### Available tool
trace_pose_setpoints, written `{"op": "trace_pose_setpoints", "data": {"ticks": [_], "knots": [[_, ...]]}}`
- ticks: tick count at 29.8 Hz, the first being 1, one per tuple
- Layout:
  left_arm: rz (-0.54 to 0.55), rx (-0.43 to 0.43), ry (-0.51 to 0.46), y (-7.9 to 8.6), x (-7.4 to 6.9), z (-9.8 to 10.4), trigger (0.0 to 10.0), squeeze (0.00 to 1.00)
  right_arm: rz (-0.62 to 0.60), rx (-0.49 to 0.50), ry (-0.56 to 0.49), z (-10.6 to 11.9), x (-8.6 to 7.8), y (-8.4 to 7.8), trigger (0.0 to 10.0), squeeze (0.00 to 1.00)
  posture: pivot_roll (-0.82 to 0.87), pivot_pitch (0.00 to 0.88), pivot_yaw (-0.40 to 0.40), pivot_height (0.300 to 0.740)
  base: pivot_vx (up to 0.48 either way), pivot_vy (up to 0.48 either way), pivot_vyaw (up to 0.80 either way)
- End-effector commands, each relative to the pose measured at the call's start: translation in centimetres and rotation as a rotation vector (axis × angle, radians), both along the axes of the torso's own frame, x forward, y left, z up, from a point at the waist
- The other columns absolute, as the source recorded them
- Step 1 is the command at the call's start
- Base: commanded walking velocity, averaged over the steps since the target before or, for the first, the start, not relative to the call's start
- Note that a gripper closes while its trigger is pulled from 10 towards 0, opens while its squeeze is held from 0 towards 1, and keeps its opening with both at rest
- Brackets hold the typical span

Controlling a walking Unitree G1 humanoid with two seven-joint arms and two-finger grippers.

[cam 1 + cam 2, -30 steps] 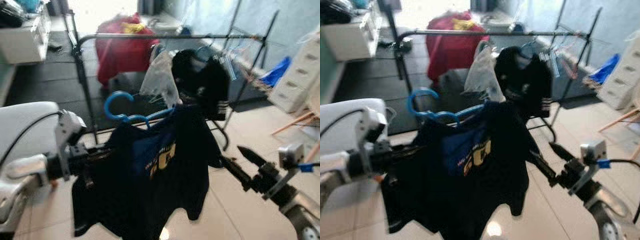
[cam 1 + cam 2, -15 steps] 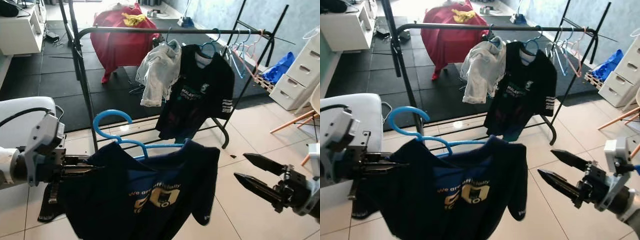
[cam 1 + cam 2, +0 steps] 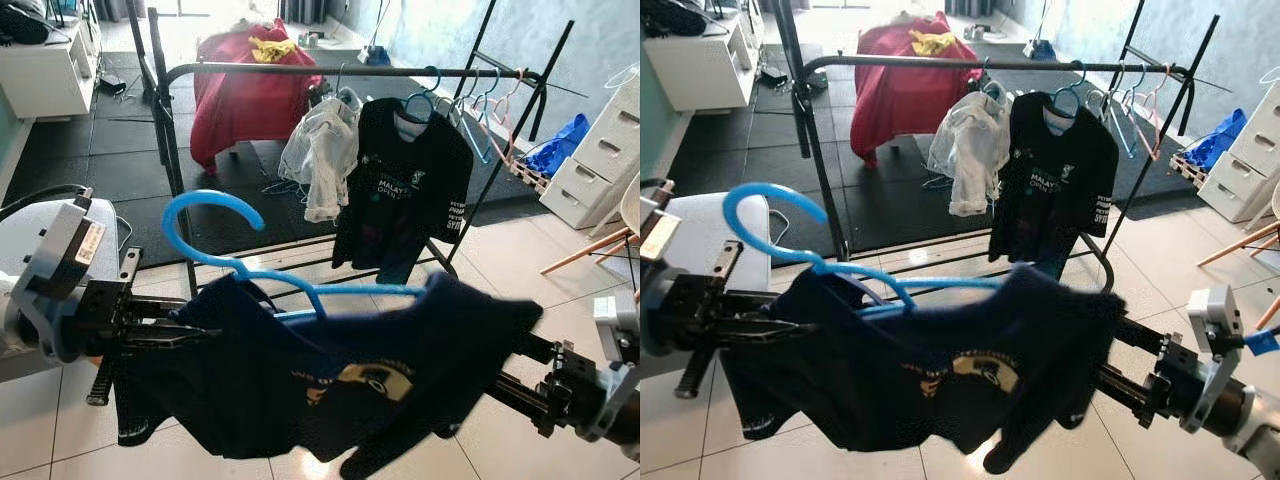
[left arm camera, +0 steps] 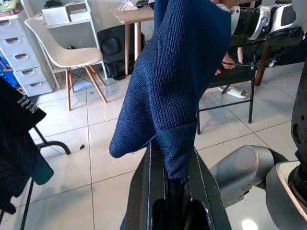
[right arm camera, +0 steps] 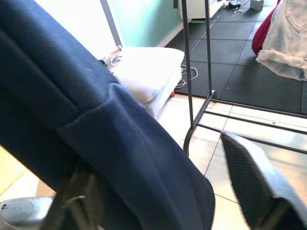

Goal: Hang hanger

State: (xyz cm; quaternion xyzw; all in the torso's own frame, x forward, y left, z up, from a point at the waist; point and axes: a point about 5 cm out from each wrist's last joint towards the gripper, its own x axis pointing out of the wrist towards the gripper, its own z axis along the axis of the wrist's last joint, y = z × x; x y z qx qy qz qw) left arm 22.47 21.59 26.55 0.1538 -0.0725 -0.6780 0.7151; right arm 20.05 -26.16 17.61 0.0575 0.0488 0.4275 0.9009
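Observation:
A blue plastic hanger (image 3: 205, 205) carries a dark navy T-shirt (image 3: 330, 380) with a yellow print, stretched out between my two arms in front of the black clothes rail (image 3: 330, 70). My left gripper (image 3: 185, 335) is shut on the shirt's left shoulder; the left wrist view shows navy fabric pinched between its fingers (image 4: 156, 177). My right gripper (image 3: 1118, 358) reaches under the shirt's right side, where its tips are hidden. In the right wrist view its jaws stand apart, with fabric draped over one and the other finger (image 5: 254, 182) bare.
On the rail hang pale denim shorts, a black T-shirt (image 3: 405, 185) and several bare hangers (image 3: 480, 100). A red cloth (image 3: 245, 90) lies behind. White drawers (image 3: 600, 150) stand at right, a white cushion (image 3: 700, 230) at left.
My right gripper, held apart from the shirt before, has moved in under its right side. The shirt is now spread wider and the hanger's hook stands higher.

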Motion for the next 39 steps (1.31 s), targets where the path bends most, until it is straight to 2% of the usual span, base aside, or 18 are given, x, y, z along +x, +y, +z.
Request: {"op": "trace_pose_setpoints", "data": {"ticks": [1,2,10,17,20,21,22,24,25,27,28,29,30,33,34,35,36,39], "knots": [[-0.055,-0.039,-0.005,-0.8,-0.2,0.1,10.0,0.00,0.036,0.010,-0.005,0.2,0.0,0.7,3.4,0.00,0.00,0.015,-0.079,0.740,0.000,0.000,0.00],[-0.060,-0.048,-0.006,-1.0,-0.1,0.0,10.0,0.00,0.053,0.022,-0.013,0.3,0.1,1.1,0.0,0.00,0.00,0.013,-0.079,0.740,0.000,0.000,0.00],[-0.033,-0.074,-0.018,-1.8,0.6,-0.2,10.0,0.00,0.089,0.067,-0.033,0.8,0.3,1.9,0.0,0.00,0.00,0.013,-0.080,0.740,0.000,0.000,0.00],[0.025,-0.074,-0.023,-1.8,1.3,-0.7,10.0,0.00,0.061,0.058,-0.033,0.7,0.6,1.8,0.0,0.00,-0.01,0.022,-0.079,0.740,0.000,0.000,0.00],[0.088,-0.035,-0.047,-1.6,1.9,-1.1,10.0,0.00,-0.021,-0.034,-0.025,-0.3,1.3,1.1,0.0,0.00,-0.01,0.027,-0.081,0.740,0.000,0.000,0.00],[0.088,-0.035,-0.047,-1.6,1.9,-1.1,10.0,0.00,-0.021,-0.034,-0.025,-0.3,1.3,1.1,0.0,0.00,-0.01,0.027,-0.081,0.740,0.000,0.000,0.00],[0.118,-0.006,-0.051,-1.5,2.2,-1.4,10.0,0.00,-0.086,-0.084,-0.046,-0.5,1.9,0.5,0.0,0.00,-0.01,0.030,-0.077,0.740,0.000,0.000,0.00],[0.118,-0.006,-0.051,-1.5,2.2,-1.4,10.0,0.00,-0.086,-0.084,-0.046,-0.5,1.9,0.5,0.0,0.00,-0.01,0.030,-0.077,0.740,0.000,0.000,0.00],[0.160,0.030,-0.052,-1.1,2.6,-1.8,10.0,0.00,-0.167,-0.127,-0.083,-0.4,2.7,-0.3,0.0,0.00,-0.01,0.030,-0.077,0.740,0.000,0.000,0.00],[0.160,0.030,-0.052,-1.1,2.6,-1.8,10.0,0.00,-0.167,-0.127,-0.083,-0.4,2.7,-0.3,0.0,0.00,-0.01,0.030,-0.077,0.740,0.000,0.000,0.00],[0.205,0.069,-0.052,-0.5,2.9,-2.2,10.0,0.00,-0.274,-0.143,-0.126,0.2,3.6,-1.3,0.0,0.00,-0.01,0.034,-0.078,0.740,0.000,0.000,0.00],[0.205,0.069,-0.052,-0.5,2.9,-2.2,10.0,0.00,-0.274,-0.143,-0.126,0.2,3.6,-1.3,0.0,0.00,-0.01,0.034,-0.078,0.740,0.000,0.000,0.00],[0.312,0.248,-0.026,1.6,3.1,-4.0,10.0,0.00,-0.503,-0.203,-0.224,1.8,4.9,-3.9,0.0,0.00,-0.01,0.040,-0.078,0.740,0.000,0.000,0.00],[0.312,0.248,-0.026,1.6,3.1,-4.0,10.0,0.00,-0.503,-0.203,-0.224,1.8,4.9,-3.9,0.0,0.00,-0.01,0.040,-0.078,0.740,0.000,0.000,0.00],[0.338,0.320,-0.014,2.4,3.1,-4.7,10.0,0.00,-0.571,-0.215,-0.253,2.4,5.2,-4.7,0.0,0.00,-0.01,0.040,-0.078,0.740,0.000,0.000,0.00],[0.338,0.320,-0.014,2.4,3.1,-4.7,10.0,0.00,-0.571,-0.215,-0.253,2.4,5.2,-4.7,0.0,0.00,-0.01,0.040,-0.078,0.740,0.000,0.000,0.00],[0.378,0.369,-0.004,2.9,3.3,-5.1,10.0,0.00,-0.617,-0.218,-0.280,2.9,5.3,-5.2,0.0,0.00,-0.01,0.043,-0.076,0.740,0.000,0.000,0.00],[0.448,0.414,-0.001,3.6,3.7,-5.5,10.0,0.00,-0.666,-0.211,-0.312,3.5,5.3,-5.7,0.0,0.00,-0.01,0.043,-0.075,0.740,0.000,0.000,0.00]]}}
